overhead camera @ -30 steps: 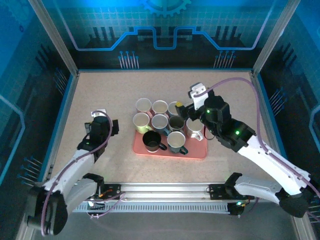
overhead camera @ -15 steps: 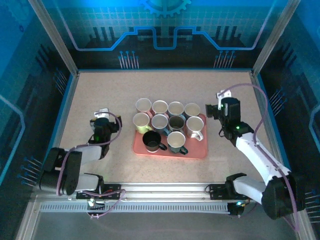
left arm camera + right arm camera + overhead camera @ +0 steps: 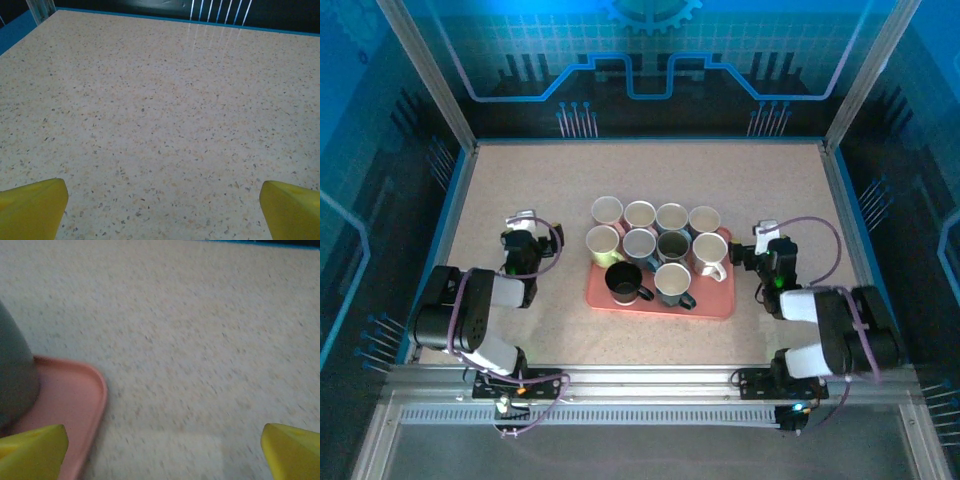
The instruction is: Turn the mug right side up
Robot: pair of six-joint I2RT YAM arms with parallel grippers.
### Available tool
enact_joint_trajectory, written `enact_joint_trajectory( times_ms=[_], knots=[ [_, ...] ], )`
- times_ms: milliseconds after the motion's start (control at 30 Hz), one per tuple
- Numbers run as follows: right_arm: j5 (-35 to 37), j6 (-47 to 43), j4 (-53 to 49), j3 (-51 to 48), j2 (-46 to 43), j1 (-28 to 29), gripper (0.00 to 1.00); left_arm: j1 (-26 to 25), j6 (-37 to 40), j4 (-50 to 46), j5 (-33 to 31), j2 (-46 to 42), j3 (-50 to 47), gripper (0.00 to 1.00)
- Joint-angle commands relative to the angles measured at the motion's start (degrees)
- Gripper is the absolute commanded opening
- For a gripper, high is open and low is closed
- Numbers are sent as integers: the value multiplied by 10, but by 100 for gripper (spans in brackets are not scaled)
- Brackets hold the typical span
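Pink plastic tray [image 3: 715,300] sat at the middle of the speckled table [image 3: 520,180], carrying ten mugs [image 3: 660,245] packed in three rough rows. From the camera overhead, every one showed an open mouth, so I judged that the mug I was asked to turn was already right side up. It stood somewhere among the others on that tray, and I could not tell which one it was.

I saw the left arm [image 3: 480,300] folded low on the table to the left of the tray, well apart from it. The left fingers [image 3: 30,207] were spread wide and empty, with bare table between them. The right arm [image 3: 830,320] lay folded the same way just beside the tray's right edge. The right fingers [image 3: 32,450] were also spread wide, holding nothing. From the right wrist camera, the tray's rounded corner [image 3: 75,390] and the grey side of one mug [image 3: 15,375] sat to their left. Both arms looked parked clear so nothing could knock the mugs.
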Motion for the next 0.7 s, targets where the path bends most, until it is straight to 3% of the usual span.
enact_joint_trajectory(
  times_ms=[0, 33, 67, 433, 600, 667],
  knots=[
    [16, 1, 142, 14, 45, -10, 100, 1, 4, 24, 10, 3, 12, 99],
    [50, 22, 38, 50, 27, -10, 100, 0, 4, 22, 9, 2, 12, 99],
    [62, 12, 1, 75, 35, -2, 100, 0, 5, 21, 8, 2, 13, 99],
    [74, -4, 23, 73, 43, 13, 100, -6, 9, 19, 3, 3, 15, 99],
    [74, -5, 23, 73, 43, 13, 100, -23, 54, 35, 71, 4, 7, 99],
    [74, -5, 23, 72, 43, 13, 100, -9, 38, 2, 84, 4, 26, 99]
  ],
)
